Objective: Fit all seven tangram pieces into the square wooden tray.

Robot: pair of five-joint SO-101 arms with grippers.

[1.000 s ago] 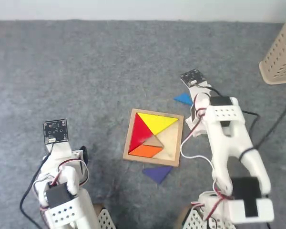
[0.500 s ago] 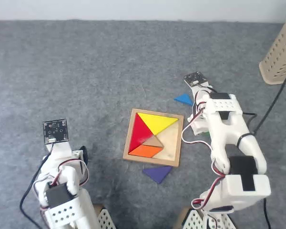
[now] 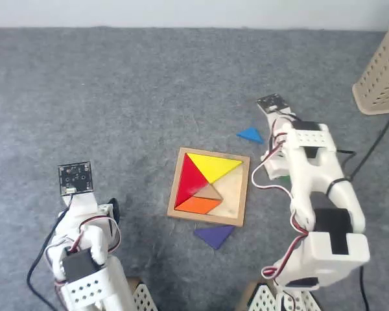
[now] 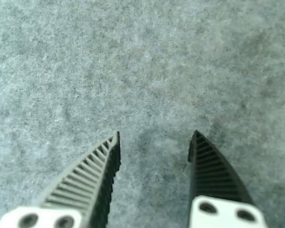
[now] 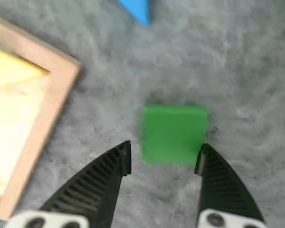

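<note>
Your right gripper is holding its fingers apart, and they are straddling the near edge of the green square without closing on it. The square is lying flat on the grey carpet between the two tips. Whether either tip is touching it I cannot tell. Out from there, the blue triangle is lying on the carpet beyond the square, and a corner of the square wooden tray is sitting off to one side, apart from the square.

In the high view your right arm is reaching up the right half of the frame and covering most of the green square, which is peeking out just right of the tray. The blue triangle is lying above and right of the tray's upper right corner.

Your left gripper is also keeping its fingers apart, with nothing but carpet between them. That arm is sitting folded at the lower left of the high view, well away from the tray.

The tray is lying at the frame's centre. The yellow triangle, the red triangle and the orange piece are sitting inside it, and its right part is showing bare wood. The purple piece is lying on the carpet just below the tray.
</note>
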